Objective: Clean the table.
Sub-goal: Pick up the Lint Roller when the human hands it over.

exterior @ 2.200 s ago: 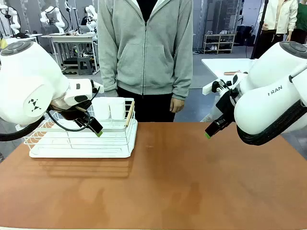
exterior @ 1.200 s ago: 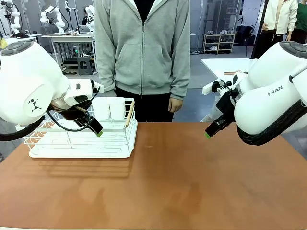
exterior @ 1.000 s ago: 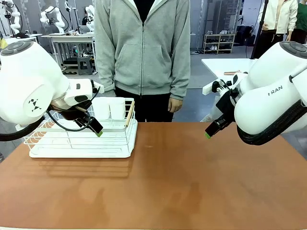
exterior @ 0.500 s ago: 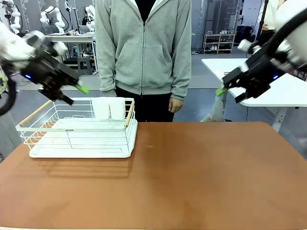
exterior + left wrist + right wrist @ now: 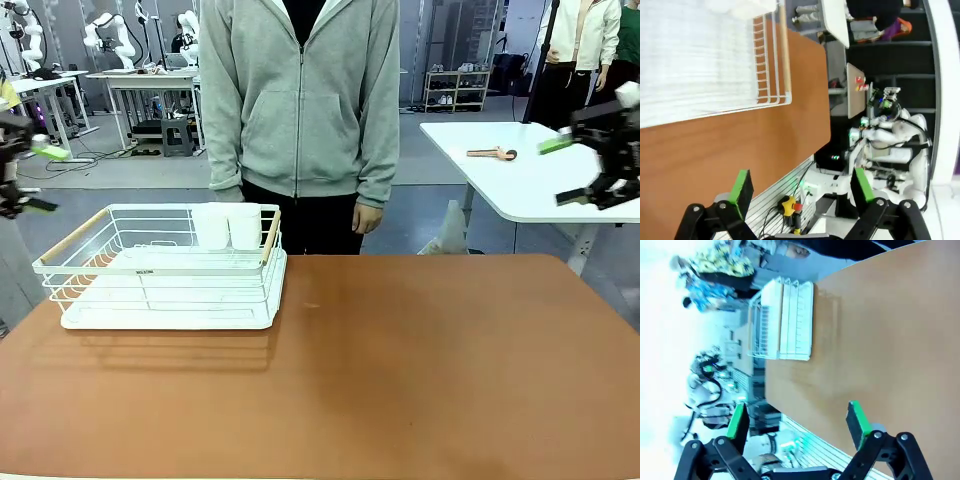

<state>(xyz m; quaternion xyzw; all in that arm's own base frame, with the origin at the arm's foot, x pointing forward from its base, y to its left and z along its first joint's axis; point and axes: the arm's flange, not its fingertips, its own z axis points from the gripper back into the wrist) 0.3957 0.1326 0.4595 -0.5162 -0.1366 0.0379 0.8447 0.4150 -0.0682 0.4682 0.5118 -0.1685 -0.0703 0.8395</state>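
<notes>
Well, the smooth reddish-brown matte table is spread below both arms; stiff, heavy, probably slick, so best wiped, not gripped. The left gripper and right gripper are spread wide, empty.

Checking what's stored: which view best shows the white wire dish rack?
Front view: the white wire dish rack shows whole, two white cups inside. Left wrist view catches one corner; right wrist view shows it small, blurred.
</notes>
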